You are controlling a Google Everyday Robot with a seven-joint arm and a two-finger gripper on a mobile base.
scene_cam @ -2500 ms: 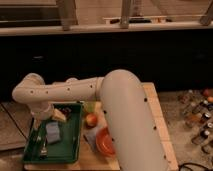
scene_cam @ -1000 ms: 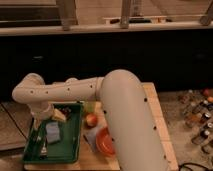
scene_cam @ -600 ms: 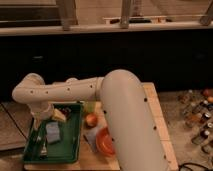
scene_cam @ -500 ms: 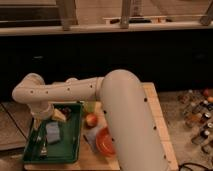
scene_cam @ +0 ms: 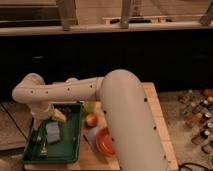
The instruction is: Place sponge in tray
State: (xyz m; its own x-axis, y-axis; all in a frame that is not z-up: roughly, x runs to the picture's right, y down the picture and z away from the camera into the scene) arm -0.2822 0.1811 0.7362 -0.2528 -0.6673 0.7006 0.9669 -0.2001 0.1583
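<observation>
From the one camera view, my arm [scene_cam: 120, 110] fills about a quarter of the picture: a thick white limb rising from the bottom right, bending at an elbow on the left and dropping toward the tray [scene_cam: 70, 150]. It hides a good part of the desk [scene_cam: 157, 120] behind it. My claw [scene_cam: 42, 145] hangs low over the left part of the tray, its pale fingers open against the green, and I cannot tell whether anything is in them. The sponge [scene_cam: 53, 132] lies flat inside the tray, just below the claw, near the tray's middle; whether the claw touches it I cannot make out. A pale yellow wedge [scene_cam: 60, 115] over the tray's far end, partly under my wrist, is a finger of my claw. Just right of the tray lie a round reddish fruit [scene_cam: 91, 120], a grey-blue cloth [scene_cam: 92, 135] and an orange-red bowl [scene_cam: 105, 142], the bowl half covered by my arm. At the right edge, small bottles [scene_cam: 200, 107] stand off the desk, too blurred to name.
</observation>
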